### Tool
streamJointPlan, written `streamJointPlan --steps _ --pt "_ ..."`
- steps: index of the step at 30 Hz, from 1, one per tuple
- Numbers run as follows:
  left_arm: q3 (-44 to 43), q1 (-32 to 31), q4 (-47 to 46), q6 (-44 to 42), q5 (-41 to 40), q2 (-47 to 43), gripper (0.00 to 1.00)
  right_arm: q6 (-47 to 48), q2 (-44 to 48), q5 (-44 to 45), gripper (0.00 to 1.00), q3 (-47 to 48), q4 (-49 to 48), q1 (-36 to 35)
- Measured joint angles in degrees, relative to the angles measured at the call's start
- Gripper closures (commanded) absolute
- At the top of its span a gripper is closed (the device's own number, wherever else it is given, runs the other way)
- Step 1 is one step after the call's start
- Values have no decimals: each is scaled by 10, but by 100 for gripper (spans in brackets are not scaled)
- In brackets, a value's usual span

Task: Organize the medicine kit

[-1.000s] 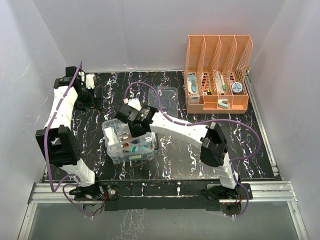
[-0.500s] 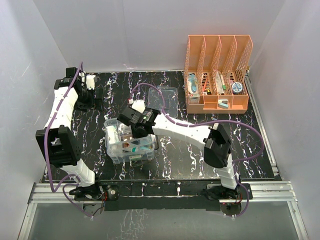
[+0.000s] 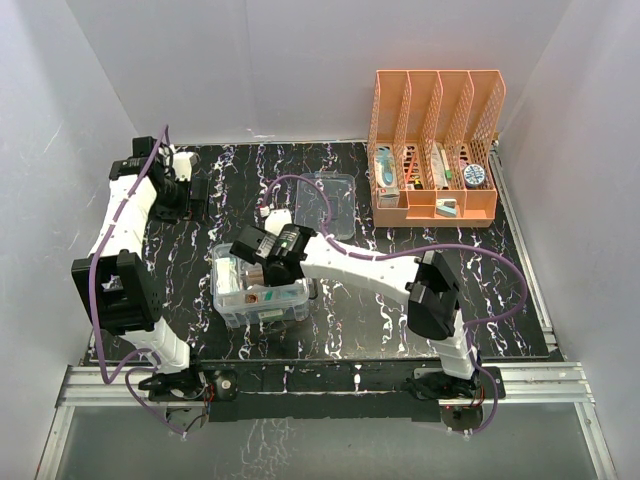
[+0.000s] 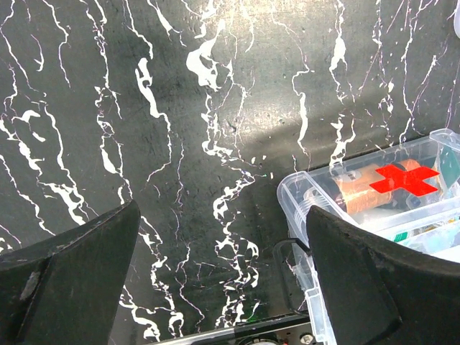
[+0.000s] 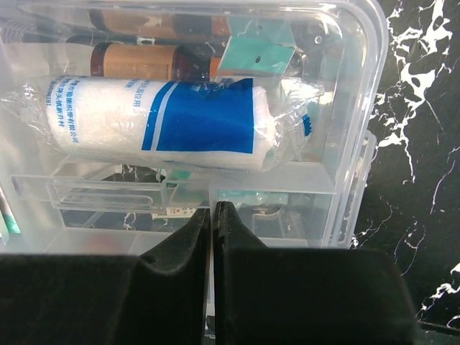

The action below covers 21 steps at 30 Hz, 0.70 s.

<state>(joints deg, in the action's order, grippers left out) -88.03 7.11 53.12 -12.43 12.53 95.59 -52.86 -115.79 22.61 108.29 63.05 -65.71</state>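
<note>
The medicine kit's deep clear box (image 3: 226, 300) stands left of centre on the black marbled table. My right gripper (image 3: 264, 272) reaches down into it, shut on a thin inner wall of the clear divided tray (image 5: 277, 208), which lies level in the box's top. Under the tray I see a blue-and-white wrapped gauze roll (image 5: 158, 122) and brown bottles (image 5: 144, 61). The clear lid (image 3: 326, 203) lies flat behind the box. My left gripper (image 3: 190, 196) hangs open at the back left, apart from the box (image 4: 374, 194), its fingers (image 4: 72, 277) spread wide with nothing between them.
An orange perforated file rack (image 3: 435, 150) holding several small items stands at the back right. White walls close in the table on three sides. A metal rail (image 3: 320, 385) runs along the near edge by the arm bases.
My right arm has barely moved, its gripper staying shut on the tray in the box. The left arm has not moved.
</note>
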Motion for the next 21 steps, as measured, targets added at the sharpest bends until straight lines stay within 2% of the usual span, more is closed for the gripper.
streamJointPlan --steps 21 --pt "38 2 -13 -15 22 -5 1 -60 -2 16 100 0 22 -8"
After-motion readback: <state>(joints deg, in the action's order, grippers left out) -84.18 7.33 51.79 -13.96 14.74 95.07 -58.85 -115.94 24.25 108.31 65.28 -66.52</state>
